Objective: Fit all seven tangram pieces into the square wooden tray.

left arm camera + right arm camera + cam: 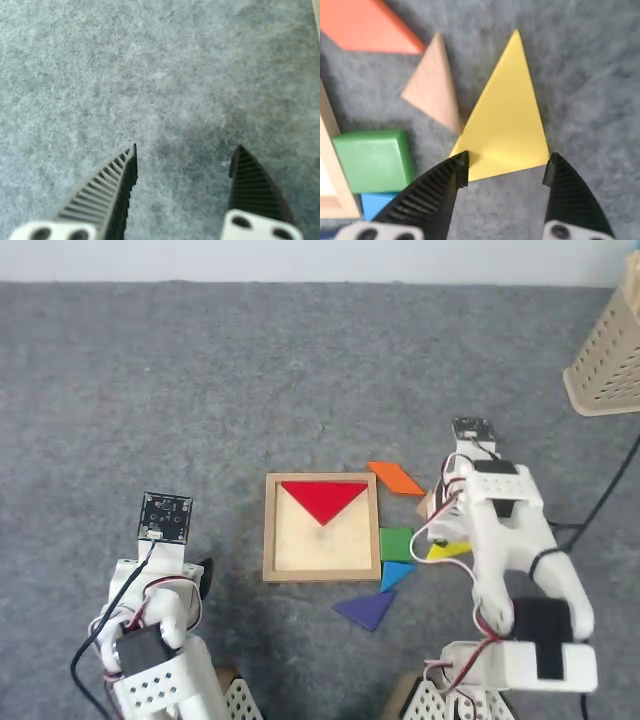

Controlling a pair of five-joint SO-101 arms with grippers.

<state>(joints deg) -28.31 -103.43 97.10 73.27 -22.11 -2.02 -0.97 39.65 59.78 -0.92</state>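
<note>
The square wooden tray (270,528) lies mid-table with a red triangle (323,499) in its far part. To its right lie an orange parallelogram (396,478), a green square (396,543), a blue triangle (394,573) and a purple triangle (367,610). In the right wrist view my right gripper (506,170) is open, its fingertips straddling one edge of the yellow triangle (506,122). A plain wood triangle (434,85) lies beside it, with the orange parallelogram (365,27), green square (372,159) and blue triangle (377,205) nearby. My left gripper (184,162) is open over bare carpet, left of the tray.
Grey carpet covers the table. A beige slotted basket (612,345) stands at the far right edge. Cables (600,502) run beside the right arm. The tray's wooden rim (332,170) is close to the green square.
</note>
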